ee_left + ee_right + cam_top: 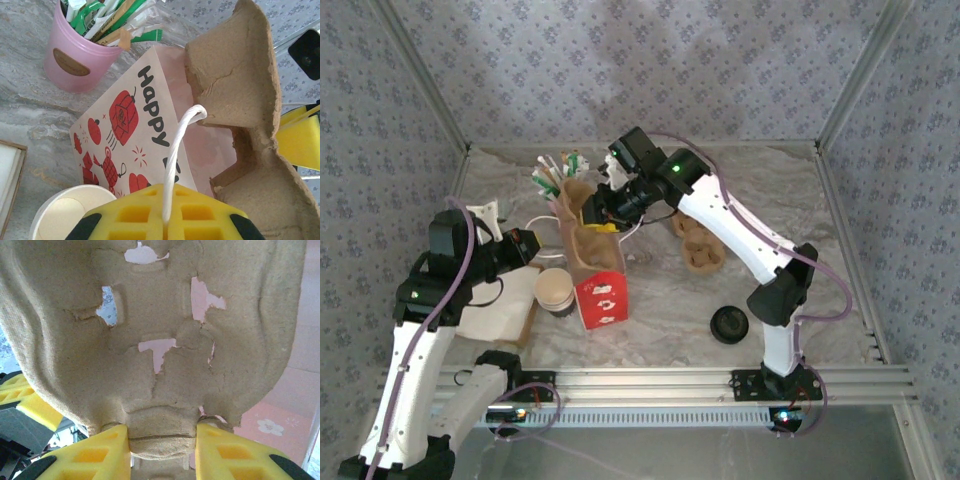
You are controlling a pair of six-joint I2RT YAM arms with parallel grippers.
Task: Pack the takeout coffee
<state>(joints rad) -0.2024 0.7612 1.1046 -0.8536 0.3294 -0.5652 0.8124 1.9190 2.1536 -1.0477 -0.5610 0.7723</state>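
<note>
Looks early in the packing, with nothing seated in the bag yet. Nearest, on the right: one black lid, lying alone on the table, well apart from its cup. Left of centre: one open paper cup, lidless, contents unclear, standing just beside the red-and-white paper bag, also one. Just left of the cup: the left gripper, closed on the bag's white handle cord, apparently to hold the mouth open. Farther in, at the bag's mouth: one pulp cup carrier, tilted and only partly inside, pinched at its middle between the closed fingers of the right gripper. Right of that, flat on the table: a second carrier, making two in all. Farthest, behind the bag: one pink cup of stirrers and sachets, too crowded to count. Left to do, probably: seat the carrier, lid the cup, set it in the carrier inside the bag, perhaps add stirrers.
</note>
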